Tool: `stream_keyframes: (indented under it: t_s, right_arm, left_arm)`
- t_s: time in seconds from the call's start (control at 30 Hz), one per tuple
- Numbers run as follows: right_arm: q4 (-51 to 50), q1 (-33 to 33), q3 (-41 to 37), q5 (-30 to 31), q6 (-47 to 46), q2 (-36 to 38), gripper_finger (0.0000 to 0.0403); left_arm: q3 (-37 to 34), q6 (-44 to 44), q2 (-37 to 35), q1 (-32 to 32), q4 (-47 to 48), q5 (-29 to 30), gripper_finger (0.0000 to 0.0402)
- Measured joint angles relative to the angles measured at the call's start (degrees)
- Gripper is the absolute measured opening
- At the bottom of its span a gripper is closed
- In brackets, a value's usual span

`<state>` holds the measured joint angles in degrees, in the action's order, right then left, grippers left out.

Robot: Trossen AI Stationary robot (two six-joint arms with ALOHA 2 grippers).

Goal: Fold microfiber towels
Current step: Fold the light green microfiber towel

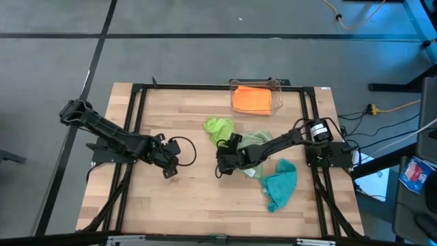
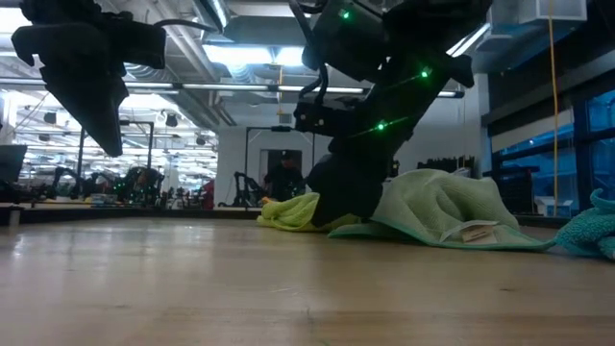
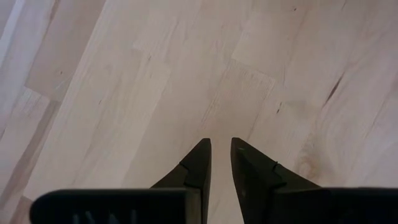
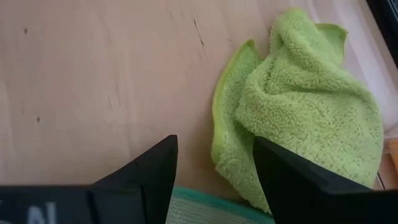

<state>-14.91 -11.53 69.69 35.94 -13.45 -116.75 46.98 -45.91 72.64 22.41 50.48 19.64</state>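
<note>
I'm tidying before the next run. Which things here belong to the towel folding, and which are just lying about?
Belong:
orange towel
lime green towel
pale sage towel
teal towel

Lying about:
clear plastic bin, holding the orange towel

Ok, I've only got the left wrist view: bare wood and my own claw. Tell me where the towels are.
Observer: All lie towards the right arm's side of your left claw. The lime green towel is crumpled near the table's middle.
Operator: Give me the right arm.
Observer: The right claw is open, down at the edge of the pale sage towel, beside the lime one.
Operator: Now the other two.
Observer: The teal towel lies bunched next to the sage one. The orange towel sits inside the clear bin at the table's edge.
</note>
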Motion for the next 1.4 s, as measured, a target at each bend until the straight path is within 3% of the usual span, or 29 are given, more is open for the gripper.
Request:
stream_keyframes:
  t_s: [0.4,0.87,1.13,1.4]
  right_arm:
    - [0.5,1.0,-1.6,-2.2,-4.5,0.0,0.0199]
    - [3.0,1.4,-1.6,-1.4,-11.9,0.0,0.0011]
    - [6.1,1.3,-0.3,0.4,-10.2,0.1,0.0005]
    - [12.1,1.1,5.4,-1.5,4.4,0.1,0.0003]
  left_arm:
    - [0.0,0.0,0.0,0.0,0.0,1.9,0.0055]
    - [0.0,0.0,0.0,0.0,0.0,2.0,0.0055]
    - [0.0,0.0,0.0,0.0,0.0,2.0,0.0055]
    - [0.0,0.0,0.0,0.0,0.0,2.2,0.0055]
